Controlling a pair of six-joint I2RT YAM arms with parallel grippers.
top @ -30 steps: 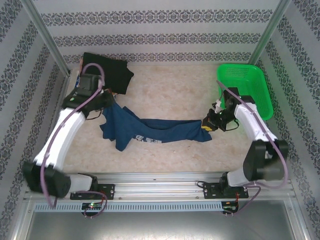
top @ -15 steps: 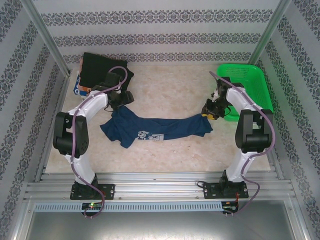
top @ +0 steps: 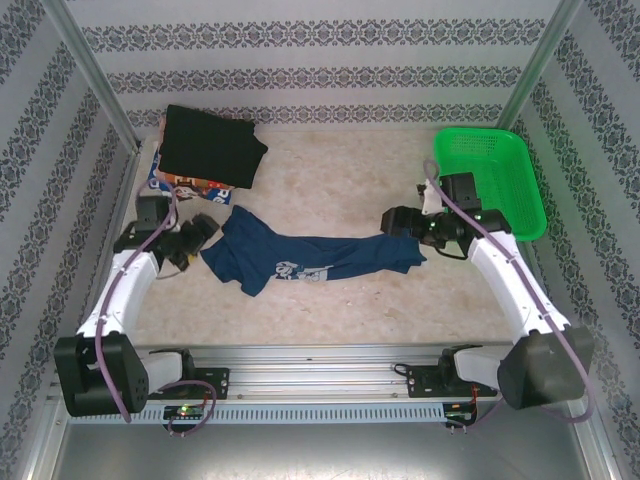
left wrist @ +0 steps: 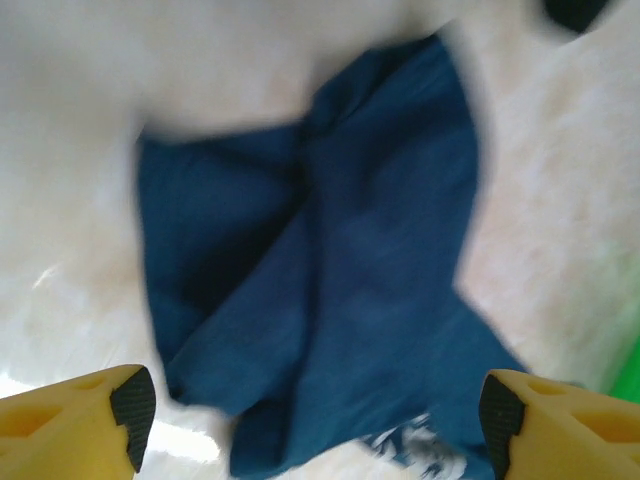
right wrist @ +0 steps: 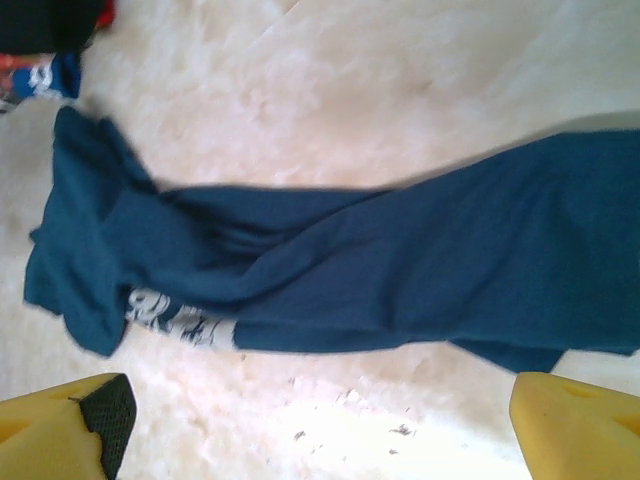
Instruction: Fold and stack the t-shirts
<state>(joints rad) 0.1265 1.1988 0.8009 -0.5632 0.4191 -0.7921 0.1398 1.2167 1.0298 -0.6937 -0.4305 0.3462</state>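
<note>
**Navy t-shirt** [top: 310,258]: unfolded. It lies on the table [top: 340,170] as a long, rumpled band left of the green basket [top: 495,175]. One end is near the basket's left wall but apart from it. The print faces up towards the end farther from the basket.

**Black t-shirt** [top: 212,145]: a flat pile in the table corner farthest left of the basket. It rests on the multicoloured t-shirt [top: 180,181], whose edge shows beneath.

**Right gripper** [top: 392,222]: over the navy band's end nearest the basket. The jaws are spread wide and hold nothing.

**Left gripper** [top: 205,234]: at the band's end farthest from the basket. The jaws are apart and empty, with cloth below them in the wrist view.

**Step in hand, by judgement:** you are spreading the navy shirt, and no fold has started.

**Next move calls for:** the cloth is bunched lengthwise, so take fresh grips on single-layer edges at both ends. Draw the width out flat before any fold, then fold it and carry it to the pile opposite the basket.
</note>
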